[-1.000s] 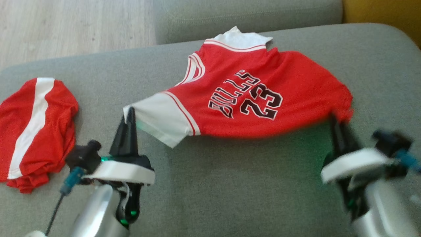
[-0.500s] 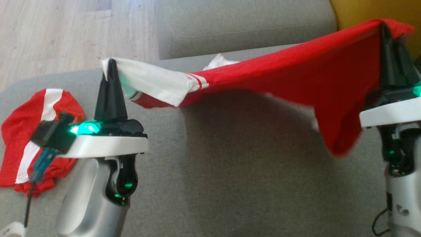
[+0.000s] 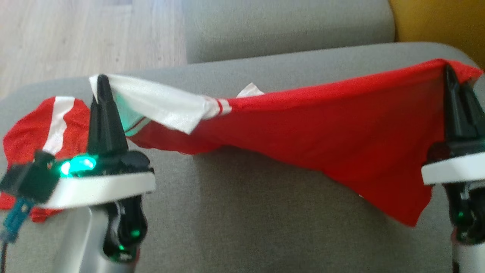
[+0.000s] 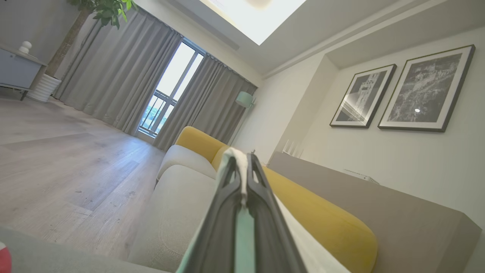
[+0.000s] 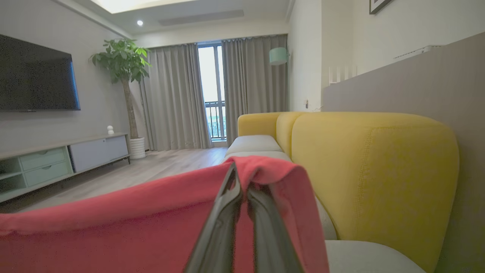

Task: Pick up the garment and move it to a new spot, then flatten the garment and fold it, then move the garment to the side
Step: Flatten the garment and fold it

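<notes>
Nearest the head camera, the left forearm (image 3: 83, 242) and the right forearm (image 3: 468, 258) are smooth, pale shells, each capped by a flat white collar with green indicator lights. A pair of long, tapered, matte black fingers rises from each collar.

The left gripper (image 3: 101, 80) has its fingers pressed together on the white sleeve of the garment (image 3: 303, 129). In the left wrist view, a thin edge of white cloth is pinched in the seam between the fingers. The right gripper (image 3: 449, 70) is likewise clamped, on a red corner of the garment. In the right wrist view, the cloth drapes over the fingertips.

The garment is a red jersey with a white sleeve panel and narrow red-and-white striped trim. It hangs stretched between the two grippers above the seat cushion (image 3: 246, 220) and sags in the middle. A pointed red flap hangs down near the right gripper. The lower fold near the left gripper lies close to the cushion; contact cannot be confirmed.

The seat cushion is grey, coarsely woven and round-cornered. At its left edge, behind the left gripper, lies a crumpled red cloth (image 3: 22, 132) with a broad white stripe.

Beyond the seat are a second grey cushion (image 3: 288, 26), a pale wood-grain floor (image 3: 75, 34) and a rounded yellow backrest (image 5: 371, 170). Farther off hang pleated grey curtains (image 5: 174, 94).
</notes>
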Robot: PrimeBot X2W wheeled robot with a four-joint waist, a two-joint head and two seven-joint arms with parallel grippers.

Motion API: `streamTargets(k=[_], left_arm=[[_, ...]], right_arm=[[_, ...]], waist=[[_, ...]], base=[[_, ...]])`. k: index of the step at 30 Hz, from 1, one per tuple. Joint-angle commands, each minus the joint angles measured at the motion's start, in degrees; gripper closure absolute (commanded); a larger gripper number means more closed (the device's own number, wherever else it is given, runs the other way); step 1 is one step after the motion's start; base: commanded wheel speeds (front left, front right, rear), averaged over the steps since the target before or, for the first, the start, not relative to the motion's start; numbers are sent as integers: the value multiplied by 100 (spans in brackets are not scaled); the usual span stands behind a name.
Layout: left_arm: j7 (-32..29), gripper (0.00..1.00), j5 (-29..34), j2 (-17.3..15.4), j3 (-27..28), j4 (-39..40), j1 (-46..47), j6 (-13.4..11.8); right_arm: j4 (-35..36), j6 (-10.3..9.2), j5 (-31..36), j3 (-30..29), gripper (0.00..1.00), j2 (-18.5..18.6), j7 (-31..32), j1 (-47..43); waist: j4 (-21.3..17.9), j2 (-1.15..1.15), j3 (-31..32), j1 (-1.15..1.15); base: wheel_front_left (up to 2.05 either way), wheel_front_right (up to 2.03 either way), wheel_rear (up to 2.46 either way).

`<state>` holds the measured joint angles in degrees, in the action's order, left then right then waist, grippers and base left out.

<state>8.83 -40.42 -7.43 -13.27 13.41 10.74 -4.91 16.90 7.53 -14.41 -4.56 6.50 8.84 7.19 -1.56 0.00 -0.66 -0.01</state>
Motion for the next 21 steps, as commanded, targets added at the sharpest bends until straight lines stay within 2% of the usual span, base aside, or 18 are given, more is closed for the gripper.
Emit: streamTargets(k=[1,4,8,11,14,17,21], left_arm=[[-101,100,10,-166,255,153,504,-45],[-401,100,-14,-250,228,-105,1043,-43],[-958,100,-30,-484,143,-844,2277,151],[-1313,100,95,-750,117,-1738,3507,332],[-1465,100,196,-898,123,-2732,4765,515],[-1285,100,400,-1030,177,-3646,6034,648],[-447,100,556,-1088,470,-4596,7458,636]], right_arm=[[165,-4,42,96,100,125,82,415],[-91,-4,94,209,100,316,235,874],[-692,-4,96,476,100,694,438,1970],[-1401,-4,-19,742,100,923,540,3126],[-2399,-4,-36,1056,100,1054,490,4398],[-3447,-4,103,1231,100,1053,104,5753],[-4700,-4,501,1068,100,824,-882,7177]], waist=[[-10,0,-151,1],[-21,0,-466,1],[-19,0,-1137,1],[-33,0,-1701,1],[-55,0,-2078,1],[-83,0,-2331,1],[-111,0,-2413,1]], base=[[0,0,0],[0,0,0],[0,0,0],[0,0,0],[0,0,0],[0,0,0],[0,0,0]])
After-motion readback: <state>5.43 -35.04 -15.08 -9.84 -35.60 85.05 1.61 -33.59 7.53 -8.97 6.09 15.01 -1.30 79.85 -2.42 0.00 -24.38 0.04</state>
